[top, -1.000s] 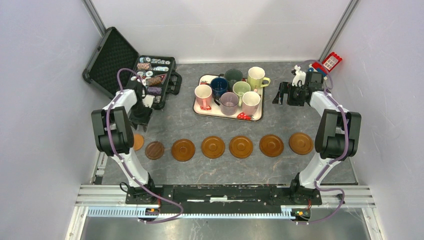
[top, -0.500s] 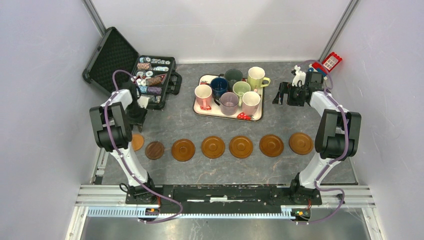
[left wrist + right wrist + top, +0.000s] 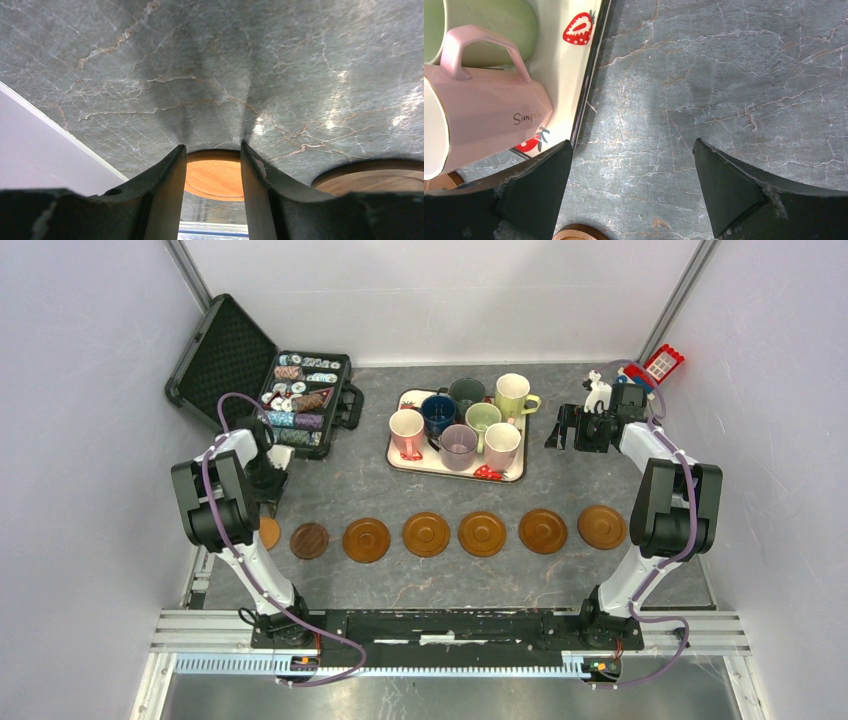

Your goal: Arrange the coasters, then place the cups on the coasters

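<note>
Several round wooden coasters lie in a row across the table, one darker. The leftmost coaster is partly hidden under my left arm. Several cups stand together on the strawberry tray. My left gripper hangs over the table just behind the leftmost coaster, jaws part open with nothing between them. The darker coaster shows to its right. My right gripper stands wide open right of the tray, beside a pale pink cup and a green cup.
An open black case of poker chips sits at the back left, close to my left gripper. A red toy block stands in the back right corner. Walls close both sides. The tray edge runs beside my right gripper.
My left arm has swung left toward the wall, and its jaws have narrowed slightly. The leftmost coaster has shifted slightly left and toward the front. The right arm has not moved.
</note>
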Action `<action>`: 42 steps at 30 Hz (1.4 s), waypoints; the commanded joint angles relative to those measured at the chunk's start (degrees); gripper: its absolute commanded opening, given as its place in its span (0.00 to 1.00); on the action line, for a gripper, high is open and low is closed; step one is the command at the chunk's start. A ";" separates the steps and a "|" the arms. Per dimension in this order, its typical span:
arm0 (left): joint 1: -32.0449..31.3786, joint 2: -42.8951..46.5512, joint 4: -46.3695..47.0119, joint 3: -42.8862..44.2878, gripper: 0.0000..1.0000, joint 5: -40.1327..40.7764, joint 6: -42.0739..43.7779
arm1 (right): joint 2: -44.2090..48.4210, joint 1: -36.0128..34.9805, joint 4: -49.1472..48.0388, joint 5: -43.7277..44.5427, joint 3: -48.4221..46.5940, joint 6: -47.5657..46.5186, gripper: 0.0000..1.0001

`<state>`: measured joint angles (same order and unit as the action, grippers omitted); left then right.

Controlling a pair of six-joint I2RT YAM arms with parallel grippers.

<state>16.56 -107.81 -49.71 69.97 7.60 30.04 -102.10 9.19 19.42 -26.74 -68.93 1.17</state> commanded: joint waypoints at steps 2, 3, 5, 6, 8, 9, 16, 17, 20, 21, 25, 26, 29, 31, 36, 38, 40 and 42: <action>0.47 1.74 0.83 -1.28 0.53 0.29 3.58 | 1.87 0.30 -0.91 -0.59 -1.24 -0.66 0.98; 0.41 2.25 0.48 -0.76 0.55 -0.25 3.24 | 1.90 0.30 -0.74 -0.71 -1.58 -0.71 0.98; 0.36 3.73 -1.16 2.21 0.59 -2.44 1.89 | 2.40 0.26 -0.23 -0.72 -2.54 -2.30 0.98; 0.31 4.55 -2.21 3.95 0.62 -4.10 1.01 | 2.69 0.24 0.02 -0.71 -2.99 -3.08 0.98; 0.01 6.15 -4.08 7.80 0.68 -6.93 -0.90 | 3.44 0.21 0.56 -0.51 -4.17 -4.41 0.98; -0.39 7.24 -4.86 9.72 0.70 -8.70 -1.69 | 3.82 0.21 0.85 -0.42 -4.76 -5.27 0.98; -9.34 17.39 -1.12 15.91 0.83 -15.38 -6.57 | 9.04 -0.03 2.17 1.87 -7.50 -13.25 0.98; -11.22 19.23 0.55 15.90 0.85 -15.42 -6.74 | 10.18 -0.18 2.12 2.55 -7.94 -14.88 0.98; -15.25 22.94 4.82 16.28 1.00 -19.59 -7.39 | 13.74 -0.49 0.98 3.41 -8.40 -18.98 0.98; -15.61 23.66 6.02 16.51 1.00 -23.57 -8.12 | 14.71 -0.49 -0.19 3.33 -8.14 -19.50 0.98; -15.81 21.71 9.83 18.34 1.00 -30.56 -18.93 | 18.14 -0.49 -7.31 9.78 -4.41 -13.34 0.98; -15.81 20.08 9.73 19.62 1.00 -31.85 -21.78 | 18.27 -0.42 -7.30 12.70 -4.24 -11.34 0.98; -18.36 12.38 2.66 26.77 1.00 -37.39 -25.29 | 16.99 -0.07 -2.33 8.68 -5.96 -15.88 0.98; -24.08 10.36 -0.14 28.07 1.00 -26.77 -25.15 | 15.96 -0.05 1.27 5.82 -7.23 -17.47 0.98; -33.68 11.77 8.09 20.80 1.00 -17.14 -33.39 | 15.13 -0.05 4.29 7.18 -6.46 -16.84 0.98; -36.98 10.78 9.75 19.20 1.00 -14.26 -36.63 | 15.13 -0.05 4.49 7.31 -5.78 -16.04 0.98; -40.16 9.28 11.38 18.54 1.00 -11.67 -39.67 | 15.27 -0.05 4.45 7.47 -4.94 -15.27 0.98; -42.39 7.40 12.82 18.47 1.00 -10.30 -42.72 | 15.26 -0.07 4.36 7.48 -4.34 -14.81 0.98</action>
<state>-23.16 -97.93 -42.52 88.97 -9.26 -2.61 -87.35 9.02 23.75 -19.42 -74.11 -14.72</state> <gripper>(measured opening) 0.996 0.979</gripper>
